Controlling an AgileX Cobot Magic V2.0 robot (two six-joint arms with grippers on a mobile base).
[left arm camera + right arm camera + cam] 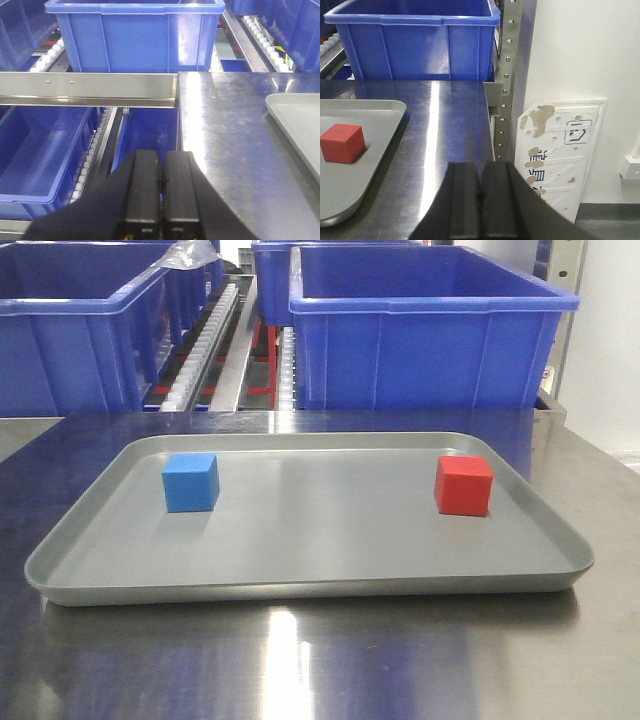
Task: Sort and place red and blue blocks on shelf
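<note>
Clenching nothing, left gripper [159,197] and right gripper [480,200] sit nearest. Beyond, a tray [300,565] on the table [300,660] holds the blue block [190,482] left, the red block [464,485] right. Behind stands the shelf [85,89] with crates [430,335].

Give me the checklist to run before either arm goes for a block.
1. Blue block sits flat on the left of the tray, away from the rim: ok.
2. Red block sits flat on the right of the tray, well apart from the blue one: ok.
3. Left gripper ready to grasp: not ok, its jaws are pressed together and hold nothing.
4. Right gripper ready to grasp: not ok, its jaws are also closed and hold nothing.
5. Free spot on the shelf for the blocks: cannot tell, because blue crates fill the tiers in view.
</note>
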